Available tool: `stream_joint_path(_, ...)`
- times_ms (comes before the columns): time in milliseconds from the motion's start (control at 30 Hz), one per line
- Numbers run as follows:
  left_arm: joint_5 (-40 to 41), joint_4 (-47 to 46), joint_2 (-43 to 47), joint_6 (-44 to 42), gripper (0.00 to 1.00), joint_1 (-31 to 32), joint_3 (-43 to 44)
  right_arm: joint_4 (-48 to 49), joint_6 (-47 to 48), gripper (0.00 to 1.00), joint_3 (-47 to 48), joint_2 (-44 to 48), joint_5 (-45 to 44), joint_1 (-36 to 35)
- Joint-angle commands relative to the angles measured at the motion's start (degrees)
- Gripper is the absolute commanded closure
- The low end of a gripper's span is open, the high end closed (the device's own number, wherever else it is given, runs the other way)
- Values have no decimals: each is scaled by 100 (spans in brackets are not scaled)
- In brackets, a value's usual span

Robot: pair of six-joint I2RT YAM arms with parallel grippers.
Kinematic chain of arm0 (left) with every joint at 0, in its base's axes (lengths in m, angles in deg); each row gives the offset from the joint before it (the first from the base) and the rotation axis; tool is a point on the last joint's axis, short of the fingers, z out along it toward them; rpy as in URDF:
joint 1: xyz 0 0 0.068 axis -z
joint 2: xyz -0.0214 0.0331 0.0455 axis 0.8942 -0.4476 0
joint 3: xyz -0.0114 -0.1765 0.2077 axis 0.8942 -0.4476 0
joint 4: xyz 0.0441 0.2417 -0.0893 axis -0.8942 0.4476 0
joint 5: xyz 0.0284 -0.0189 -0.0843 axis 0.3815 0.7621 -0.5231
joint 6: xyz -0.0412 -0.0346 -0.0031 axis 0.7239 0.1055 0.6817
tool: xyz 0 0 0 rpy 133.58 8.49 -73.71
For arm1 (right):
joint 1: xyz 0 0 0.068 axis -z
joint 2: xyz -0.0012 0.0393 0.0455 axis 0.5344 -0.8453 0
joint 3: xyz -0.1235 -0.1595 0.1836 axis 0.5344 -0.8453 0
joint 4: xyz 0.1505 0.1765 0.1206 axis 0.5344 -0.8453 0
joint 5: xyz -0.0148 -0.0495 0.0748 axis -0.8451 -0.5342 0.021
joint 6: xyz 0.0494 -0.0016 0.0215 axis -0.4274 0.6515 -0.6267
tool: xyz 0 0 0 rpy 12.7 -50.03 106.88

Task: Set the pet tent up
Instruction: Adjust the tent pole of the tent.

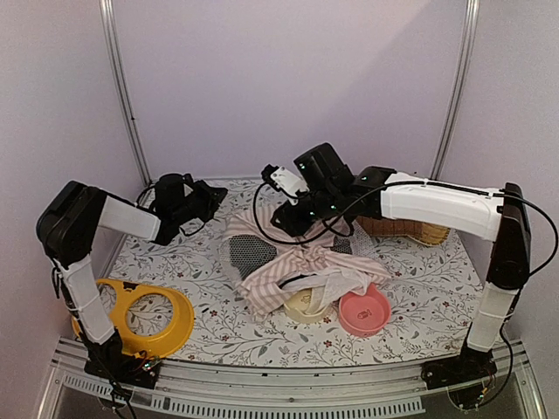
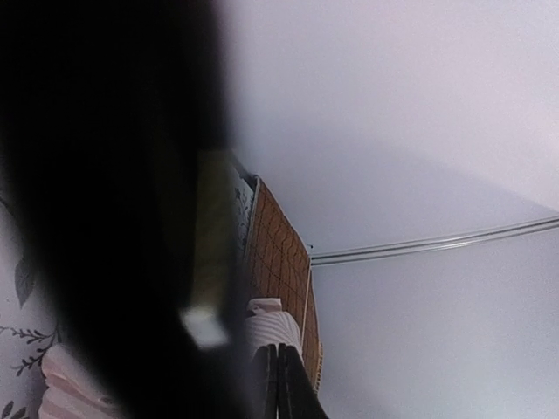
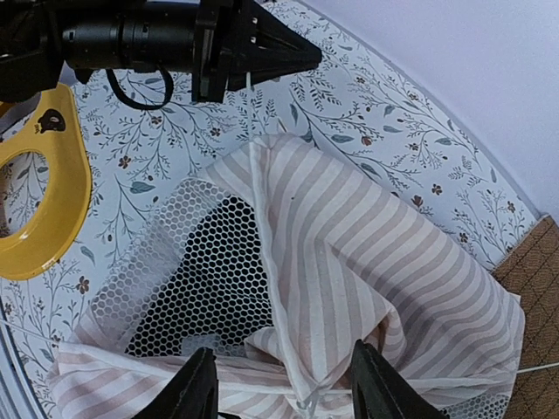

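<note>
Pink-striped pet tent (image 1: 281, 281) lies crumpled under spread right fingers (image 3: 199, 390).

Pale lilac walls (image 1: 288, 78) (2 metal rails (image 1: 125, 87)) enclose a floral tabletop (image 1: 227, 327).

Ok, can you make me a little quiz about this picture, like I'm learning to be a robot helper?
1. True or false: the tent is standing up.
2. What colour is the ring lying left of the tent? A yellow, B blue, C green.
3. Which gripper is open right over the tent?

Key:
1. False, it lies crumpled.
2. A.
3. The right gripper.
</note>
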Motion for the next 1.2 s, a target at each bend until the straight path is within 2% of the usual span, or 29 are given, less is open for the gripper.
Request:
stream_joint_path(0,112,-320,200,173,100,427,-287,154,-409,45,559,-428,396,-171)
stream_joint_path(133,164,-355,298,206,100,669,-452,317,-454,41,1113,-1043,440,-227)
stream_joint_path(333,181,-443,466,253,100,923,-695,478,-382,43,1709,-1858,581,-235)
stream_joint_path(567,132,-642,628,323,100,1007,-1003,679,-382,45,2157,-2375,241,-226)
stream_joint_path(600,94,-651,651,317,100,1004,-1019,657,-378,50,2229,-2441,185,-214)
stream_joint_path(667,42,-651,704,270,100,1003,-1043,615,-399,66,2327,-2493,146,-211)
stream_joint_path(733,-21,-661,756,165,100,981,-1064,590,-426,90,2345,-2471,118,-210)
stream_joint_path(767,-67,-680,778,110,94,947,-1073,527,-448,99,2367,-2458,48,-209)
stream_joint_path(867,-265,-573,932,-174,72,724,-1095,168,-618,100,2453,-2403,-140,-201)
stream_joint_path(900,-312,-445,992,-299,62,584,-1085,52,-681,100,2449,-2360,-163,-195)
stream_joint_path(967,-424,-137,1120,-594,52,325,-1025,-168,-797,100,2427,-2273,-161,-192)
stream_joint_path(1067,-502,164,1333,-888,45,-55,-1079,-471,-889,100,2412,-2207,-108,-185)
stream_joint_path(1167,-626,377,1487,-1160,43,-398,-1107,-726,-983,100,2384,-2176,-62,-190)
